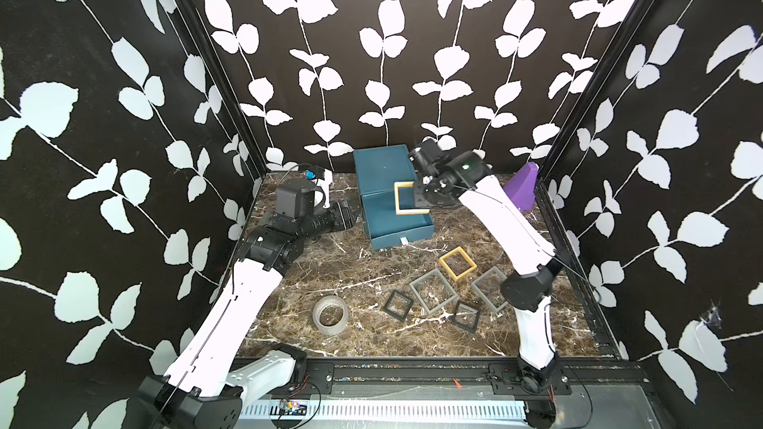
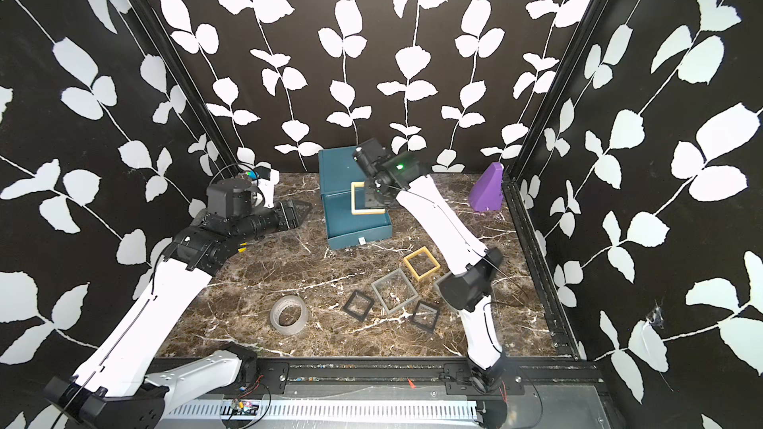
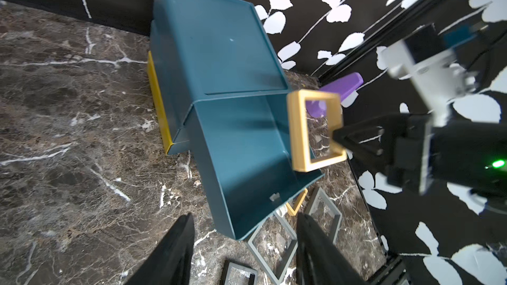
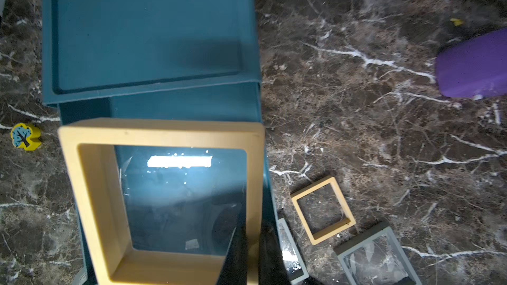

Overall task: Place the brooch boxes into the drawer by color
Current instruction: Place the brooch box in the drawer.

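The teal drawer (image 1: 382, 171) stands at the back centre with its top tray (image 1: 402, 237) pulled out. My right gripper (image 1: 426, 195) is shut on one edge of a yellow brooch box (image 1: 413, 212), holding it tilted over the open tray; the right wrist view shows its pads (image 4: 236, 245) pinching the frame (image 4: 93, 193). My left gripper (image 1: 349, 216) hangs open and empty left of the drawer, jaws wide apart in its wrist view (image 3: 245, 220). On the table lie another yellow box (image 1: 448, 270), two grey ones (image 1: 421, 300) (image 1: 483, 275) and two black ones (image 1: 390, 299) (image 1: 457, 310).
A clear tape roll (image 1: 330, 330) lies front left of the boxes. A purple wedge (image 1: 522, 187) leans in the back right corner. A small yellow tree piece (image 4: 26, 136) sits beside the drawer. My right arm overhangs the right grey box.
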`<state>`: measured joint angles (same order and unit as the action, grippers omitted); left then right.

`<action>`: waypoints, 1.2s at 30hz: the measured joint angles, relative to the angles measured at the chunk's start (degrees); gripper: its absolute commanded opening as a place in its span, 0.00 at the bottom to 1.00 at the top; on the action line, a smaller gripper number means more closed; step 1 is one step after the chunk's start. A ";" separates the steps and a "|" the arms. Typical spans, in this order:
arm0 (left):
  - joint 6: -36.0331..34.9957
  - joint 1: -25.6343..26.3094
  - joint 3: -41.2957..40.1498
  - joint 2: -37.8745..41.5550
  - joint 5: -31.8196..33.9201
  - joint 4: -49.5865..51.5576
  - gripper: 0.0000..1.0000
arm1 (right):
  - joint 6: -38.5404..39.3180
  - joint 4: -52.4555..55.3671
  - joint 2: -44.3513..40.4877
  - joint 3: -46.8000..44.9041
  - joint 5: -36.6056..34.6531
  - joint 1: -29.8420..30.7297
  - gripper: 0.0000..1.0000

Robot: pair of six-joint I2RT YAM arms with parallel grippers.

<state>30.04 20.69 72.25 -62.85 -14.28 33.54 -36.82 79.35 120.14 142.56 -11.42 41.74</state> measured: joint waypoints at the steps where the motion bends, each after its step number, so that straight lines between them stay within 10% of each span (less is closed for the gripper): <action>1: 0.13 -0.50 0.04 -0.04 -0.26 -0.07 0.58 | -0.26 0.20 1.31 0.87 0.39 0.33 0.00; 29: 1.60 -1.40 0.76 0.04 -2.67 -0.09 0.58 | 1.46 1.99 12.17 5.46 2.32 2.10 0.00; 36: 1.75 -1.40 0.76 0.04 -3.32 -0.09 0.59 | 1.97 2.12 12.92 5.60 1.86 2.10 0.29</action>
<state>31.79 19.29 73.01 -62.81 -17.61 33.45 -34.85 81.47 133.05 148.16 -9.56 43.83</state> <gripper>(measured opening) 0.582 0.234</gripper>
